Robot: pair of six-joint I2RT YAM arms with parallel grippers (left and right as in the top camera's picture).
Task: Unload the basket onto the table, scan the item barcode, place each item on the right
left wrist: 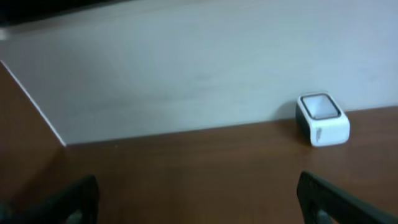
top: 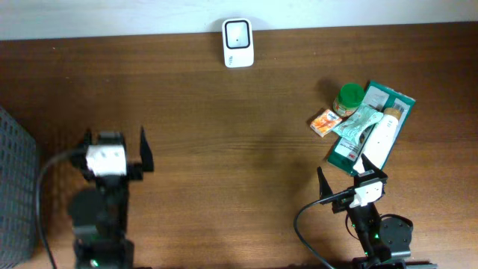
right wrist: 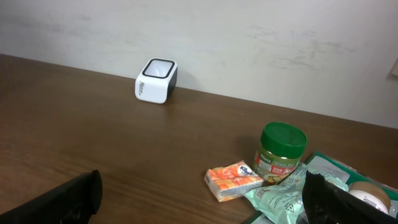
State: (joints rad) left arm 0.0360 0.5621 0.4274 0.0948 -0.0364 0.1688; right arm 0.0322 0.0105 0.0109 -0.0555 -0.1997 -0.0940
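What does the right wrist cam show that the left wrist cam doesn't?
Right wrist only: the item pile, with a green-lidded jar, an orange packet and a pale green pouch, plus the open right hand.
Left wrist only: the open left hand, with nothing between its fingers; no items.
Both: the white scanner against the pale wall, and the brown wooden table.

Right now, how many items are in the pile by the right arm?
5: jar at the top left, orange pack beside it, pouch in the middle, white bottle at right, green box beneath. Others may be hidden.
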